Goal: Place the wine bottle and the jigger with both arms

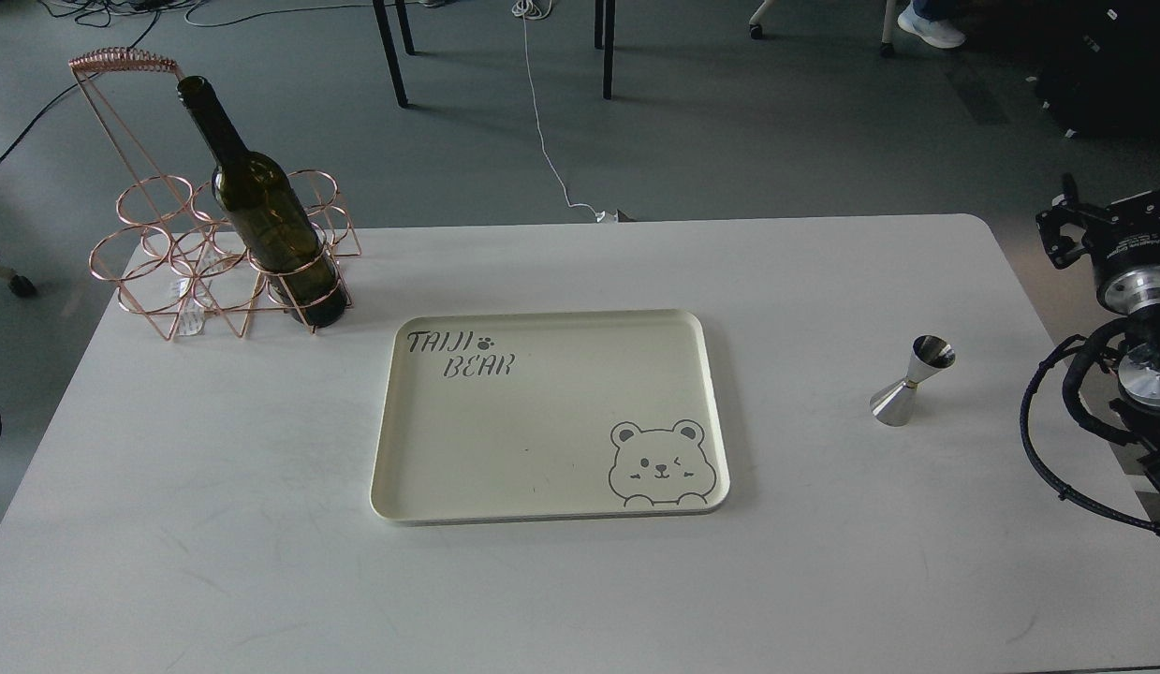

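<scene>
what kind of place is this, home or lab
Probably a lab or office workspace, not a home: grey carpeted floor with a loose white cable trailing across it, black table legs behind, and a plain white table set up for a robot.

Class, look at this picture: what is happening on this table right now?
Nothing is being handled yet. The wine bottle stands in a copper wire rack at the table's far left. The jigger stands alone on the table, right of the cream tray, which holds nothing. The right arm's claw waits off the table's right edge, touching nothing. The left claw is out of view.
</scene>
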You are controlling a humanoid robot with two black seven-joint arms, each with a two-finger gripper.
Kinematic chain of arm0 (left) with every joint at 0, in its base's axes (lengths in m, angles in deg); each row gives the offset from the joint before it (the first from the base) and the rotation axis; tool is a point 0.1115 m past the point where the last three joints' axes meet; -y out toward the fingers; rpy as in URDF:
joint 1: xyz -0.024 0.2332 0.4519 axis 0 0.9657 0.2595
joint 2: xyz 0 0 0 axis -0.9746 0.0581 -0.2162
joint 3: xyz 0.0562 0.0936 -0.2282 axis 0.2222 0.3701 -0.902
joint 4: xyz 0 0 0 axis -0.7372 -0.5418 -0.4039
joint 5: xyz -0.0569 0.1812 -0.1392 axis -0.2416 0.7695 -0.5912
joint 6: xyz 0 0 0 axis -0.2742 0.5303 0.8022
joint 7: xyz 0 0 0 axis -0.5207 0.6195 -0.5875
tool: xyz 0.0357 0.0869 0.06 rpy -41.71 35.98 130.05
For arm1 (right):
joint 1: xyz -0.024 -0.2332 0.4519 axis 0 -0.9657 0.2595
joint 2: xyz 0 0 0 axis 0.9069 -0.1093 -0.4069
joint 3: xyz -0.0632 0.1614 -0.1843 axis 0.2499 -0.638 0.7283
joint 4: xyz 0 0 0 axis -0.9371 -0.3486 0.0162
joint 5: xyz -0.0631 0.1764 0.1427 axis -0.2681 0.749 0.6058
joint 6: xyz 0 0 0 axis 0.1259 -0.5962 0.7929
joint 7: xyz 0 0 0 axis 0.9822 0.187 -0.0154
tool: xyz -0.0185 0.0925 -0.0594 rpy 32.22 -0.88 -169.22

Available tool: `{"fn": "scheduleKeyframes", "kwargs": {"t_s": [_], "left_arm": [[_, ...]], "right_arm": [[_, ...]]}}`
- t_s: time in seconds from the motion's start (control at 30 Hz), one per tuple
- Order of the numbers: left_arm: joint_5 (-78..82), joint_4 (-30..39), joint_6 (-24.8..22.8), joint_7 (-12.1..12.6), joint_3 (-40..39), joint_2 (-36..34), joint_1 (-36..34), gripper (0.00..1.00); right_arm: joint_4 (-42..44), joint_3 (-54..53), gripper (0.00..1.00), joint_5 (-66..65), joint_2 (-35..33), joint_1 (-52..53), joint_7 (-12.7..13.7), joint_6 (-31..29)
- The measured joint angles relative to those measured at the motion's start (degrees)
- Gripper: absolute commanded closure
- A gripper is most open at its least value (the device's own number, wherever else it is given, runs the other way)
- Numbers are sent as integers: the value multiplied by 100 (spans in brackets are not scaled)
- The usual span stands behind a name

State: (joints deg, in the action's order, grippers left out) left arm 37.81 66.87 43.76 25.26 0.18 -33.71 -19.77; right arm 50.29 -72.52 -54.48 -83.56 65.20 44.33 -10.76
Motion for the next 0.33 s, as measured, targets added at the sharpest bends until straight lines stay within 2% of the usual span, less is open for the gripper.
{"fn": "scheduleKeyframes", "kwargs": {"t_s": [0.33], "left_arm": [[0,-1,0,-44,-21,78,174,2]], "right_arm": [[-2,76,1,-49,20,-44,-9,-58]]}}
